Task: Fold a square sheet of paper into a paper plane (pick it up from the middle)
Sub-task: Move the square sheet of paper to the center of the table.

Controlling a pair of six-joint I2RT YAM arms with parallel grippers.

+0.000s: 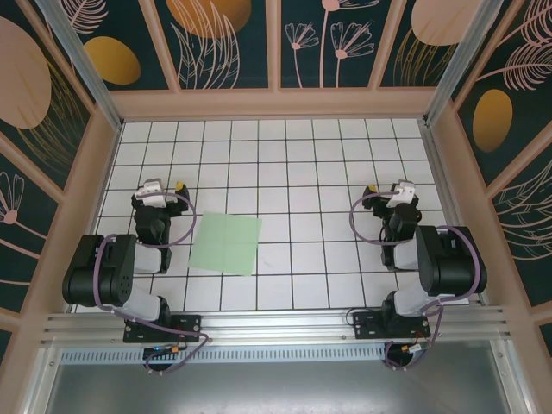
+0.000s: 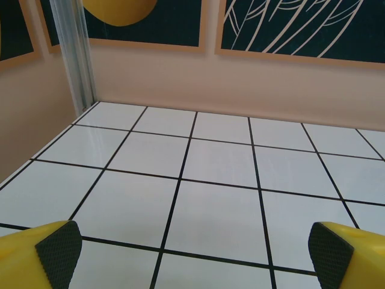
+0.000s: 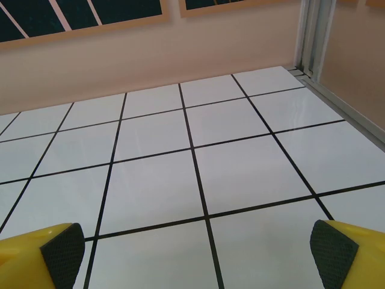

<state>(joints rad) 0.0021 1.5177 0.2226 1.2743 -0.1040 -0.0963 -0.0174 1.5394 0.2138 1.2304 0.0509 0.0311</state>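
While the square sheet of paper (image 1: 226, 244) lies flat on the tiled floor (image 1: 293, 172), it sits close to the right of the left gripper (image 1: 164, 187) and a little nearer the arm bases, clear of the fingertips. From the right gripper (image 1: 390, 188) it is well apart, off to that gripper's left. Faint creases cross the pale green square, and its edges run slightly askew to the black grid lines. From above, both arms are folded low with their grippers pointing toward the far wall (image 1: 276, 103), but the gap between the fingers is hard to read there. The left wrist camera supplies it: yellow fingers (image 2: 18, 259) with black textured pads stand wide apart, white tiles between them. The right wrist camera gives the same for its fingers (image 3: 368, 259), spread wide over tiles.
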